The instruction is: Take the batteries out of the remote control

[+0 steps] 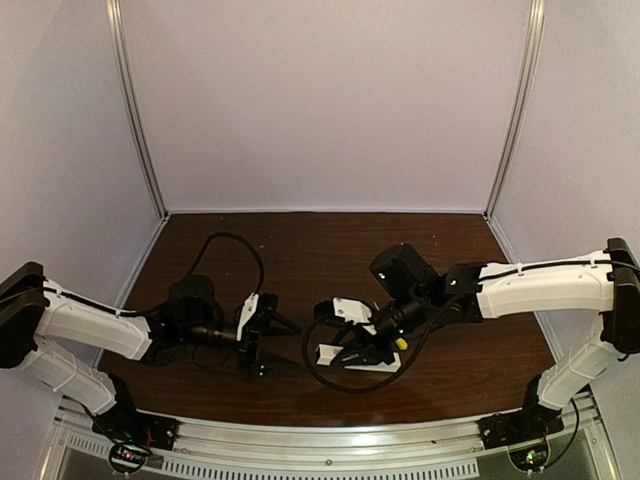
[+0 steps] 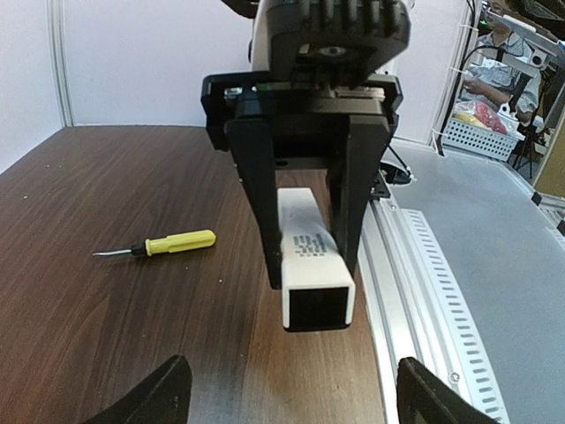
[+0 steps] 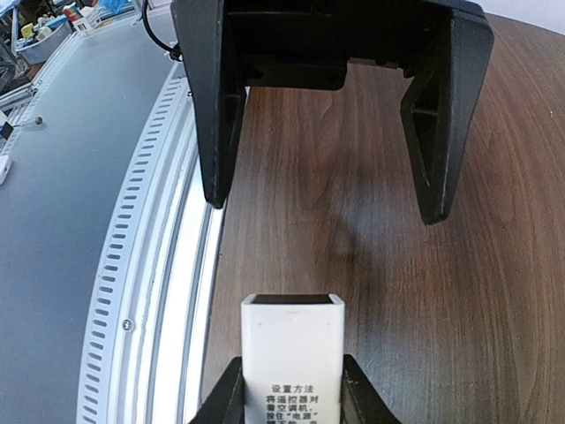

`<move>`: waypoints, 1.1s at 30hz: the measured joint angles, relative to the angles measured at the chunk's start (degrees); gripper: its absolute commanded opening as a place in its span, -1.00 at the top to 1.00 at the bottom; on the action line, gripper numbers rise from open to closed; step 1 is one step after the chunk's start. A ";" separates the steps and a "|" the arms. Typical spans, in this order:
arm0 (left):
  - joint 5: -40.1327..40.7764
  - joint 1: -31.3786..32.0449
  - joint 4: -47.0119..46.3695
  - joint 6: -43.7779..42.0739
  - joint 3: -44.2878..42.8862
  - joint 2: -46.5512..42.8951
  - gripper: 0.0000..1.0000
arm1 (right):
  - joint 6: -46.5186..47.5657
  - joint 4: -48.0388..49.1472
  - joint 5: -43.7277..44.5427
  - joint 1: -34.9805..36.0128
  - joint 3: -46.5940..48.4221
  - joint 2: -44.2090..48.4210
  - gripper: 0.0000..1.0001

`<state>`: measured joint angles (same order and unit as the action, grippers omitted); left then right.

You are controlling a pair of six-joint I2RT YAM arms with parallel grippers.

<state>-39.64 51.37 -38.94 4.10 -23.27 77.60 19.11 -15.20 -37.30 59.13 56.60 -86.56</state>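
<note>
The remote control (image 2: 315,265) is a white boxy bar with printed text on top, and its dark hollow end faces the left wrist camera. My right gripper (image 3: 291,389) is shut on it, one black finger on each long side, low over the table (image 1: 300,250). The top view shows the remote control (image 1: 365,362) under that gripper (image 1: 350,352). My left gripper (image 2: 291,393) is open, a short way in front of the remote's end and in line with it, touching nothing. From the right wrist, the left gripper (image 3: 323,208) spreads wide beyond the remote control (image 3: 292,353). The batteries are hidden.
A yellow-handled screwdriver (image 2: 168,243) lies on the brown table, farther in than the remote. The metal rail (image 2: 415,291) at the table's near edge runs close beside the remote. A black cable (image 1: 330,375) loops above the table from each of the two arms.
</note>
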 measured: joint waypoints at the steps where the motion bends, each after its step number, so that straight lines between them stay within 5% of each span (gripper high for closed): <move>1: 0.04 0.28 0.02 -0.15 -0.35 0.46 -0.61 | -0.04 0.02 0.00 0.11 0.02 0.00 1.00; 15: 3.54 3.80 0.50 -1.11 -4.11 5.01 -0.30 | -2.10 1.46 2.16 2.03 0.15 0.20 1.00; 28: 5.11 5.35 1.07 -1.22 -5.81 7.85 0.26 | -3.89 2.58 4.92 2.27 0.48 0.22 1.00; 33: 4.98 5.66 1.68 -1.31 -6.23 8.00 0.25 | -4.22 2.56 5.20 2.27 0.55 0.22 1.00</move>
<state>-34.65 57.04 -37.26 2.79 -29.50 85.60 14.90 -12.64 -32.10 61.41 57.14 -86.35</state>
